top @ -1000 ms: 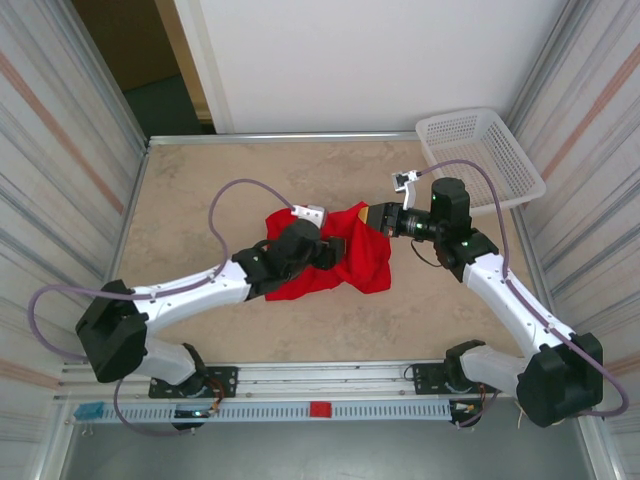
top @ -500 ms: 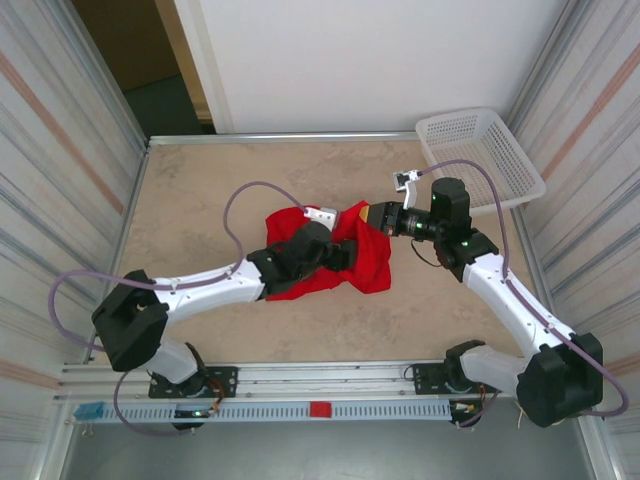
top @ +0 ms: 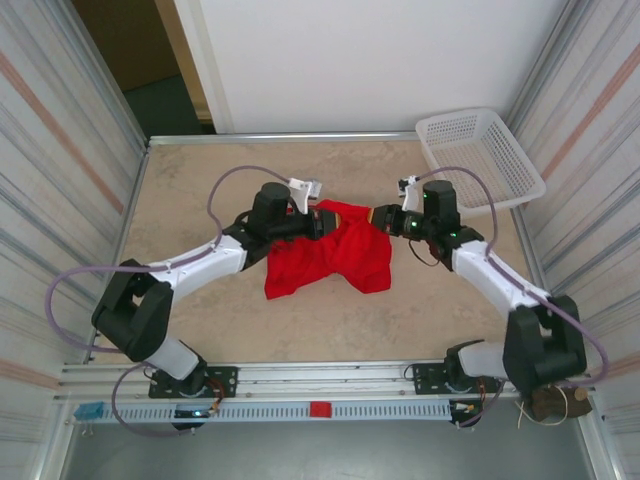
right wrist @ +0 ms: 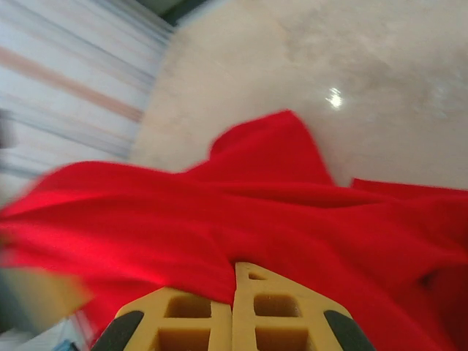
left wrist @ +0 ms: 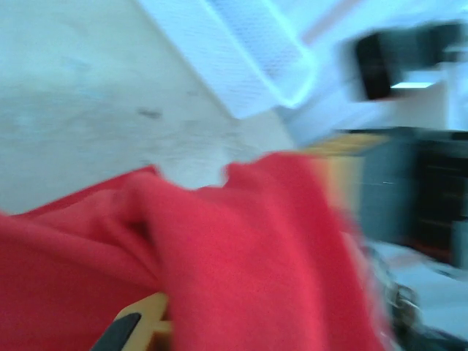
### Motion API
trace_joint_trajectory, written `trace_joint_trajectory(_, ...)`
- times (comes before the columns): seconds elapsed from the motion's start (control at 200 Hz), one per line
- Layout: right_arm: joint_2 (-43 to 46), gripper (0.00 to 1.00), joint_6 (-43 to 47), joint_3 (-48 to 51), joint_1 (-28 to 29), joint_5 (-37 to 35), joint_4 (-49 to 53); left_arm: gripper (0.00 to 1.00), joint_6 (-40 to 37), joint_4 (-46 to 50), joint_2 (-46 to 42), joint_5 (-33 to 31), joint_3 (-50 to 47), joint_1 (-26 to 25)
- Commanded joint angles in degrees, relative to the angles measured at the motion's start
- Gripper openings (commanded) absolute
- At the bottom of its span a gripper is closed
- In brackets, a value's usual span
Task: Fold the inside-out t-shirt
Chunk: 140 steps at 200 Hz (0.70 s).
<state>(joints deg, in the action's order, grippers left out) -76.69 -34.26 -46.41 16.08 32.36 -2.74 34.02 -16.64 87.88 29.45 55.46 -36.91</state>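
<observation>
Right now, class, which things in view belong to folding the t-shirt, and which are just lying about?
Belongs to the job:
red t-shirt, bunched between the arms
left gripper, at the middle of its far edge
right gripper, shut on its far right edge

Lying about:
white basket, at the far right corner of the table

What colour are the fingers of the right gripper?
Yellow. The fingers show best in the right wrist view.

Both arms reached inward. The right gripper (top: 378, 215), fingers (right wrist: 219, 322) pressed together, pinched the inside-out t-shirt (top: 335, 255) at its tips; the left gripper (top: 318, 222) faced it, its grip cloth-covered.
</observation>
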Motion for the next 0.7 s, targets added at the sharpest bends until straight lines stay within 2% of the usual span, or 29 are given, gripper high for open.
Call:
trace_joint_trajectory(0.0, -6.8, 0.04, 1.2, -4.6, -0.5, -7.5, 3.1, 0.0, 3.7, -11.2, -3.2, 20.0, -0.9, 1.2)
trace_joint_trajectory(0.095, -8.9, 0.35, 3.0, -7.1, -0.5, -8.8, 8.5, 0.0, 10.5, -20.1, -2.2, 24.6, -1.6, 2.6)
trace_joint_trajectory(0.19, -3.2, 0.49, 2.0, -5.0, -0.4, -11.2, 11.4, 0.0, 10.9, -20.0, -2.6, 22.8, -2.2, 3.5)
trace_joint_trajectory(0.351, 11.1, 0.58, -0.3, -2.9, 1.1, -17.1, 19.2, 0.0, 10.6, -20.1, -2.3, 22.4, -1.8, 4.0)
trace_joint_trajectory(0.461, 18.1, 0.63, -0.1, -3.0, 3.3, -17.2, 20.1, 0.0, 10.7, -20.0, -2.0, 22.7, -1.2, 4.1)
trace_joint_trajectory(0.571, 17.9, 0.65, 0.3, -4.5, 5.4, -14.1, 19.7, 0.0, 10.7, -19.9, -1.8, 22.9, -0.8, 4.3)
trace_joint_trajectory(0.696, 14.0, 0.65, 0.6, -5.4, 9.4, -14.3, 17.6, 0.0, 10.8, -19.6, -2.1, 22.7, -0.4, 4.5)
